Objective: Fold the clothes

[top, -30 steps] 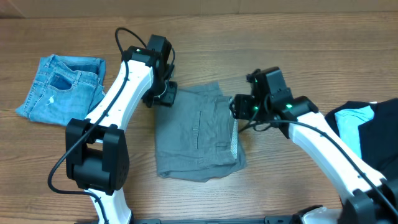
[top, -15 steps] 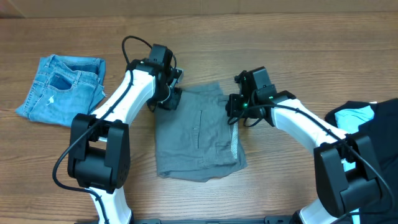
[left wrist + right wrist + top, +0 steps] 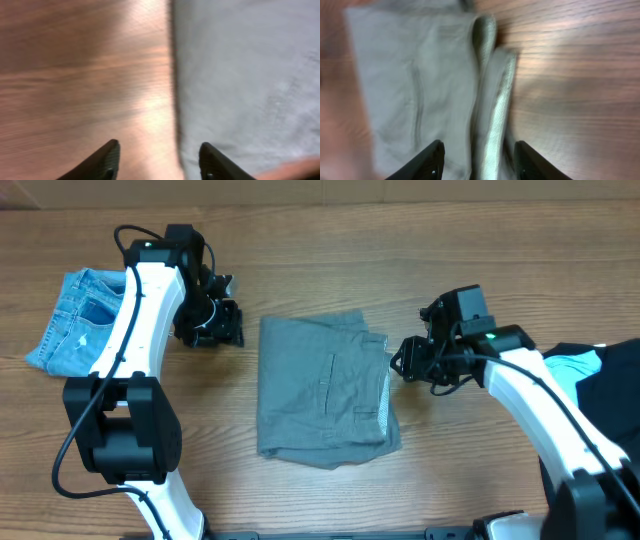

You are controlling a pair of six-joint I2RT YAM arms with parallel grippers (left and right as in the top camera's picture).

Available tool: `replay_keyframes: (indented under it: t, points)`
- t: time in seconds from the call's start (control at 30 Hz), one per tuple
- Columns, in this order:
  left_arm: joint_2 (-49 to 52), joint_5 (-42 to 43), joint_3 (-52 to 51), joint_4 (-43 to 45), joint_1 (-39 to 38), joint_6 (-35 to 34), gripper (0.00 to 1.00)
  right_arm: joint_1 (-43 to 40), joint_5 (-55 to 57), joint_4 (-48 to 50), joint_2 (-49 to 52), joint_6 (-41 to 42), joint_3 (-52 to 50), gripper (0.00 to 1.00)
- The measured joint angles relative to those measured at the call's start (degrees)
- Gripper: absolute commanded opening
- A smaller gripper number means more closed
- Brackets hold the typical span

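Observation:
The clothes, grey shorts (image 3: 320, 390), lie folded into a flat rectangle at mid-table, the paler waistband (image 3: 383, 408) showing along the right edge. My left gripper (image 3: 232, 328) hovers open a little to the left of the shorts' top left corner, touching nothing. In the left wrist view the left gripper (image 3: 160, 162) straddles bare wood and the left edge of the shorts (image 3: 240, 75). My right gripper (image 3: 398, 360) stands open just off the right edge. From the right wrist, that gripper (image 3: 477, 160) hangs over the waistband fold (image 3: 495, 115), with grey cloth (image 3: 420, 75) spread beyond it.
Small faded blue denim shorts (image 3: 90, 320) lie at the far left, beside the left arm. A heap of black and light-blue garments (image 3: 600, 380) sits at the right edge. Wooden tabletop (image 3: 450, 270) surrounds the grey shorts.
Both grippers have moved away from the shorts' upper corners, the left one opening wider. The left arm swung left towards the denim, the right drew back to the right. The shorts lie flatter.

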Motion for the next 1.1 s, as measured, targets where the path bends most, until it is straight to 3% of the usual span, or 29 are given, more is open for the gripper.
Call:
replay_keyframes:
  t: [0.3, 0.53, 0.6, 0.67, 0.73, 0.8, 0.9, 0.93, 1.0, 1.03, 1.1]
  points:
    - [-0.04, 8.83, -10.29, -1.44, -0.07, -1.38, 0.58, 6.60, -5.86, -11.98, -1.14, -0.07, 0.46, 0.50]
    - [-0.07, 9.27, -12.17, -1.75, -0.44, -0.26, 0.71, 7.63, -4.81, -12.04, -1.14, -0.04, 0.46, 0.54]
    - [-0.04, 9.29, -14.25, 1.99, -0.44, -0.44, 0.63, 7.63, -4.79, -12.04, -1.14, -0.02, 0.46, 0.56]
    - [-0.04, 9.55, -16.35, 2.32, -0.44, -0.83, 0.46, 7.63, -4.68, -11.96, -1.14, -0.09, 0.46, 0.56]
    - [-0.07, 9.73, -17.22, 1.99, -0.44, -1.20, 0.43, 7.63, -5.22, -11.26, -1.14, -1.33, 0.46, 0.55]
    - [-0.04, 9.77, -17.44, 1.42, -0.44, -1.18, 0.42, 7.63, -7.78, -9.03, -1.14, -4.74, 0.46, 0.47]
    - [-0.37, 9.75, -17.46, 1.42, -0.61, -1.20, 0.38, 7.63, -9.81, -1.36, -1.14, -7.91, 0.35, 0.25]
    - [-0.81, 9.73, -17.53, 1.44, -0.90, -1.20, 0.34, 7.69, -9.62, 2.62, -1.09, -8.41, 0.20, 0.22]
    - [-2.16, 9.73, -17.59, 1.36, -2.03, -1.36, 0.30, 7.69, -8.41, 8.41, -0.94, -8.28, 0.17, 0.25]
    - [-2.86, 9.75, -17.59, 1.33, -2.82, -1.62, 0.30, 7.72, -7.34, 11.63, -0.85, -8.35, 0.22, 0.33]
    - [-4.09, 9.73, -17.59, 1.46, -5.14, -2.12, 0.29, 7.74, -4.50, 17.49, -0.46, -7.69, 0.22, 0.35]
